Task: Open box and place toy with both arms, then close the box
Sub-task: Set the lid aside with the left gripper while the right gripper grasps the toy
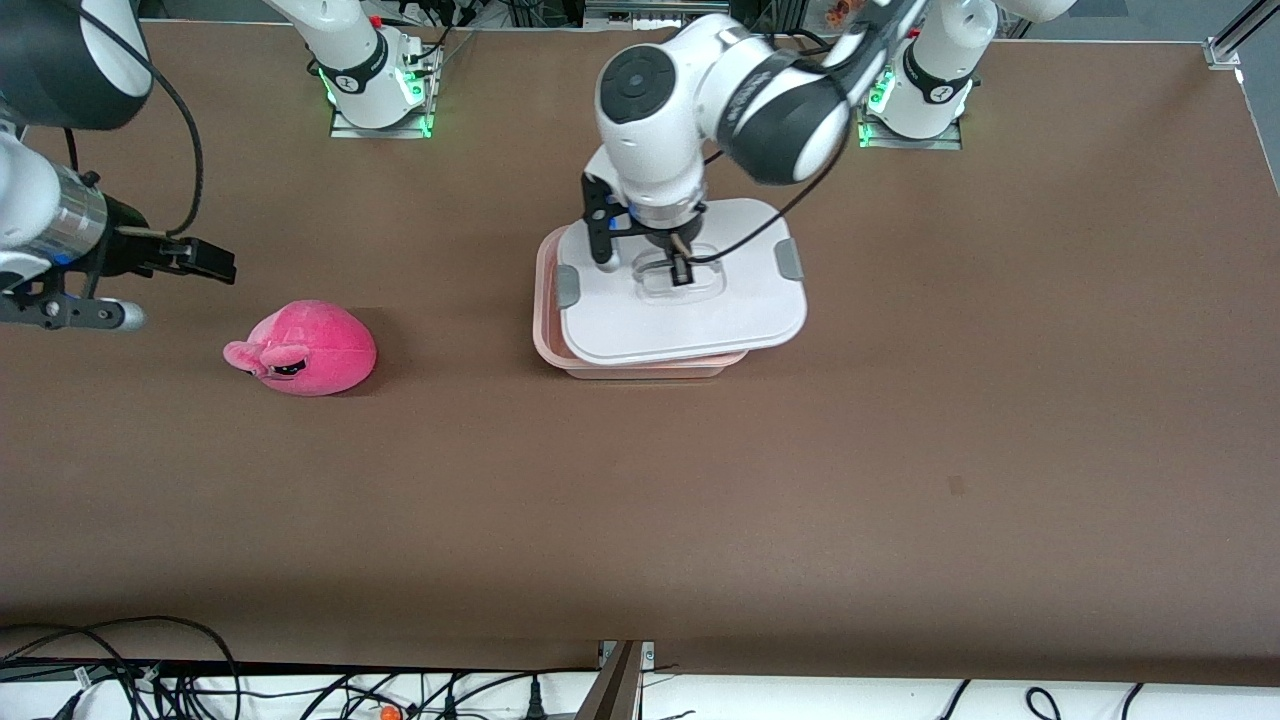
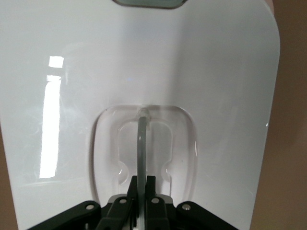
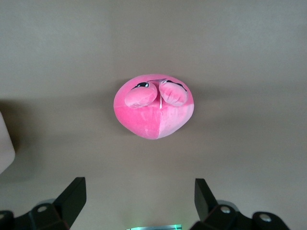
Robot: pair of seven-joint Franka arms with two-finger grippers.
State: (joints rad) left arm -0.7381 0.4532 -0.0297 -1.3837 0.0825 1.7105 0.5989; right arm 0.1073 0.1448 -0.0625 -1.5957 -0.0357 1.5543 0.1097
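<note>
Box (image 1: pixel 640 365) sits mid-table, lid (image 1: pixel 690 320) skewed off it, its handle (image 2: pixel 141 143) pinched by the left gripper (image 1: pixel 681 270). Right gripper (image 1: pixel 205 262) hangs spread near the toy (image 1: pixel 310 348); lifting the lid away seems next.

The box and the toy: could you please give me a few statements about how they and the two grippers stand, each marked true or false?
1. The left gripper is shut on the lid's handle. True.
2. The lid sits square on the box. False: it is skewed, and the pink tub's rim shows along one side.
3. The toy lies in the box. False: it lies on the table, toward the right arm's end.
4. The right gripper has open fingers and holds nothing. True.
</note>
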